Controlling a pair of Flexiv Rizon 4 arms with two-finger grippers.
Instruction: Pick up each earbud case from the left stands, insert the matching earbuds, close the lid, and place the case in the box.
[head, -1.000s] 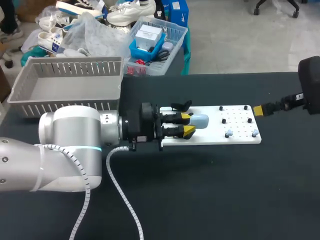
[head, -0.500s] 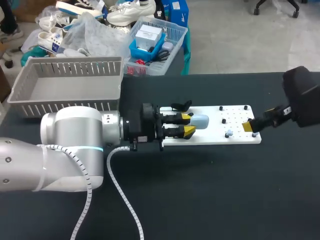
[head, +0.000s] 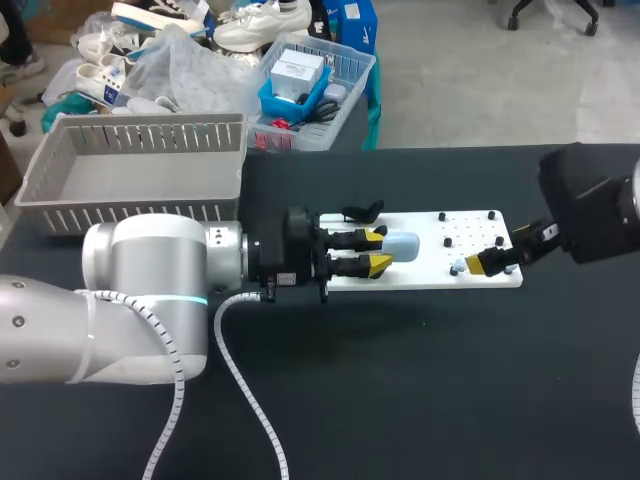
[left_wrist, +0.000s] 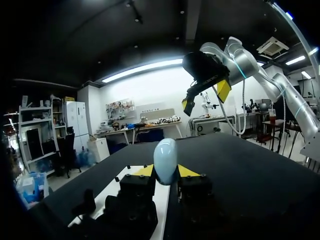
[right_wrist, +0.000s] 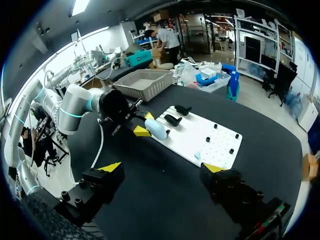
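Two arms are hovering over a white pegged board (head: 420, 265) on the black tabletop (head: 420, 380).
At the board's left half the left gripper (head: 375, 250) is clamping the pale blue oval earbud case (head: 401, 243), its long axis running left-right and its rounded end pointing right; the right gripper (head: 500, 250) is hanging spread wide over the board's right end.

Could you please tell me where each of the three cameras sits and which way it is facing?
Head view: fixed above and behind, looking down on the table; left arm enters at left, right arm at right.
Left wrist view: on the left wrist, looking along the left fingers, shut on the earbud case; right arm beyond.
Right wrist view: on the right wrist, looking down between the open right fingers at the white board.
Shared: all three show the earbud case.
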